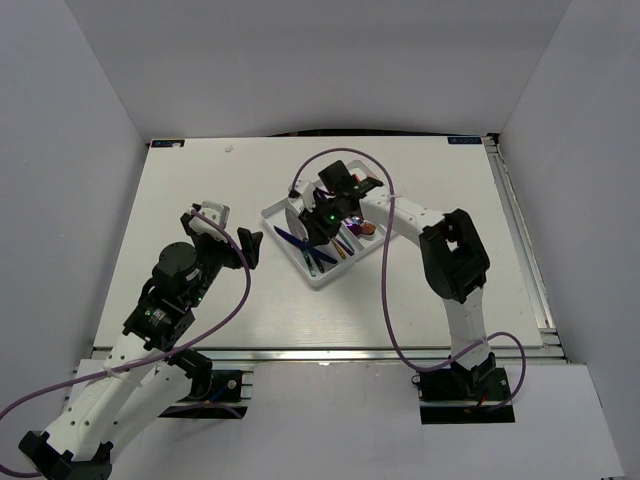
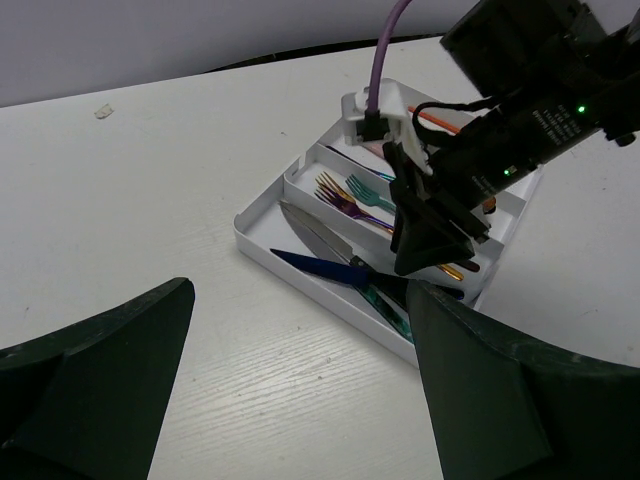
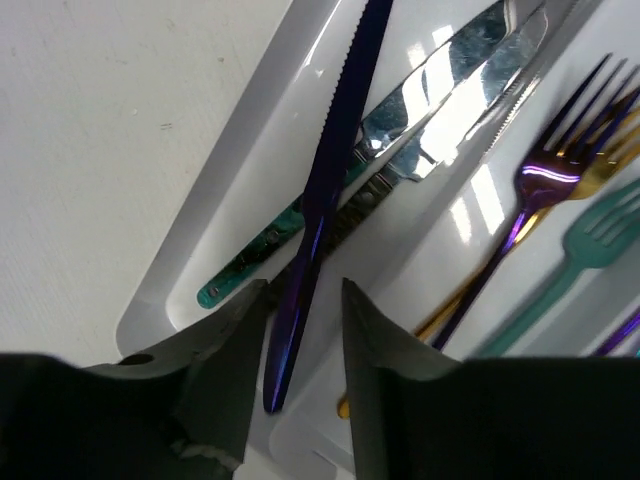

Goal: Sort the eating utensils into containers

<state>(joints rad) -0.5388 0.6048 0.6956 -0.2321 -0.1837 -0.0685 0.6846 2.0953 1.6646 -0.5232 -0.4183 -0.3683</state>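
I work over a white, faintly wood-grained counter [image 1: 180, 200], boxed in by plain pale walls [image 1: 300, 60] on three sides. A metal rail [image 1: 300, 356] edges its near side. The light falls even and soft, with faint shadows.

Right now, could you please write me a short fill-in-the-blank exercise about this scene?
1. The right gripper straddles the blue knife's ___.
2. The left gripper holds ___.
3. The forks lie in the ___ tray.
Missing: handle; nothing; white.
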